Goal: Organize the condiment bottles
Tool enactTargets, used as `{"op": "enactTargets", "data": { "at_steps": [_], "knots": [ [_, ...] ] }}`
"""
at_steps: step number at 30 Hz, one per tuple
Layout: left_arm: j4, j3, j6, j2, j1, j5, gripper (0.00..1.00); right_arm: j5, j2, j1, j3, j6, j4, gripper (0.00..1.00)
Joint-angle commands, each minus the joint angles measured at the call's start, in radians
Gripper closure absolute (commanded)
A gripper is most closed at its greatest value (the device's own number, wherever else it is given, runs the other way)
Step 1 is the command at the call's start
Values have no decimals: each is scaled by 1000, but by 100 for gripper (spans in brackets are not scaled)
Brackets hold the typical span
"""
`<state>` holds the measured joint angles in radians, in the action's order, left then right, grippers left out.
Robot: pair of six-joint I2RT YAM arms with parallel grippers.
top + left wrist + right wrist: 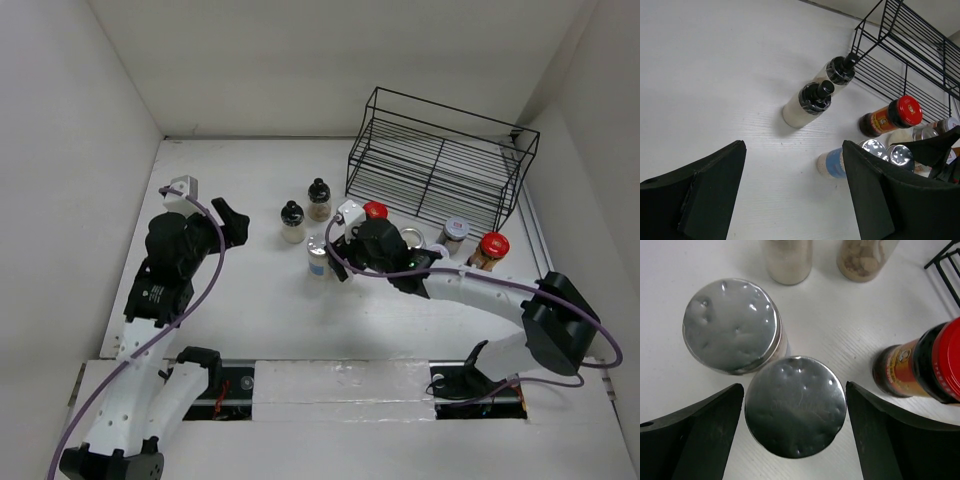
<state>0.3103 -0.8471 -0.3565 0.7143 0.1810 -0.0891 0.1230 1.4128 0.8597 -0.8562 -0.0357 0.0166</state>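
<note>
Right claw gapes wide astride one silver-lidded jar, mid-table among the condiment bottles before the wire rack at the far right corner; left claw hangs released, empty.

Bare metal, shiny, dimpled and dented: silver lids. Glossy plastic: red cap; also glossy: amber bottle, printed label. Thin black-coated metal: wire rack. White, matt, faintly grained: bench. Matt black plastic: right end effector fingers.
</note>
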Motion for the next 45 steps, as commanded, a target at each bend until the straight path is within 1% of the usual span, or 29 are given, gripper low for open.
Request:
{"op": "enactTargets", "data": {
  "at_steps": [1, 4, 6, 7, 9, 10, 13, 14, 17, 18, 19, 20, 21, 23, 25, 27, 28, 30, 31, 34, 35, 37, 38, 39, 40, 42, 43, 44, 45],
  "knots": [
    [-36, -3, 31, -18, -3, 5, 27, 3, 29, 10, -64, 28, 121, 13],
    [-36, -3, 31, -18, -3, 5, 27, 3, 40, 10, -73, 28, 135, 14],
    [-36, -3, 31, -9, -3, -4, 27, 12, 40, 10, -60, 19, 161, 18],
    [-36, -3, 31, -9, -3, -4, 27, 12, 40, 10, -60, 19, 161, 24],
    [-36, -3, 31, -18, -3, -14, 27, 33, 40, 10, -49, 19, 161, 31],
    [-36, -3, 31, -18, -3, -14, 27, 33, 11, 10, -34, 8, 161, 41],
    [-36, -3, 31, -18, -3, -23, 27, 33, -35, 10, -20, -1, 134, 47],
    [-36, -3, 31, -18, -3, -23, 27, 33, -76, 10, -11, -1, 120, 53],
    [-36, -3, 31, -29, -3, -23, 27, 33, -169, 10, -10, -1, 60, 54],
    [-36, -3, 31, -29, -3, -34, 27, 33, -192, 10, -23, -1, 42, 57],
    [-36, -3, 31, -39, -3, -34, 27, 33, -215, 10, -35, -1, 19, 57],
    [-45, -3, 31, -39, -3, -43, 27, 33, -239, 10, -52, -1, -33, 59],
    [-45, -3, 31, -39, -3, -43, 27, 33, -286, 10, -94, -1, -56, 59],
    [-45, -3, 31, -39, -3, -43, 27, 33, -324, 10, -141, -1, -84, 59],
    [-45, -3, 31, -39, -3, -43, 27, 17, -333, -20, -252, 8, -102, 60],
    [-45, -3, 31, -49, -3, -31, 27, -15, -299, -82, -335, 22, -102, 60],
    [-34, -3, 31, -49, -3, -17, 27, -37, -254, -106, -424, 34, -112, 60],
    [-24, -3, 42, -49, -3, 6, 27, -94, -194, -187, -513, 56, -112, 60],
    [-23, -3, 42, -49, -3, 17, 27, -105, -130, -218, -608, 68, -122, 60],
    [-23, -3, 42, -49, -3, 26, 27, -114, -20, -339, -756, 79, -150, 60],
    [-23, -3, 42, -49, -3, 26, 27, -114, 58, -367, -862, 79, -162, 60],
    [-23, -3, 42, -49, -3, 3, 27, -114, 136, -433, -966, 79, -188, 60],
    [-23, -3, 42, -49, -3, 3, 27, -114, 211, -451, -1066, 79, -201, 60],
    [-23, -3, 42, -49, -3, 3, 27, -114, 248, -467, -1117, 79, -213, 60],
    [-23, -3, 42, -39, -3, -9, 27, -114, 318, -496, -1215, 79, -228, 60],
    [-33, -3, 42, -39, -3, -23, 27, -146, 383, -531, -1312, 69, -240, 60],
    [-33, -3, 42, -39, -3, -23, 27, -146, 415, -540, -1361, 69, -253, 60],
    [-33, -3, 42, -39, -3, -23, 27, -146, 443, -541, -1448, 60, -273, 60],
    [-33, -3, 42, -39, -3, -23, 27, -146, 492, -553, -1483, 60, -273, 60]
  ]
}}
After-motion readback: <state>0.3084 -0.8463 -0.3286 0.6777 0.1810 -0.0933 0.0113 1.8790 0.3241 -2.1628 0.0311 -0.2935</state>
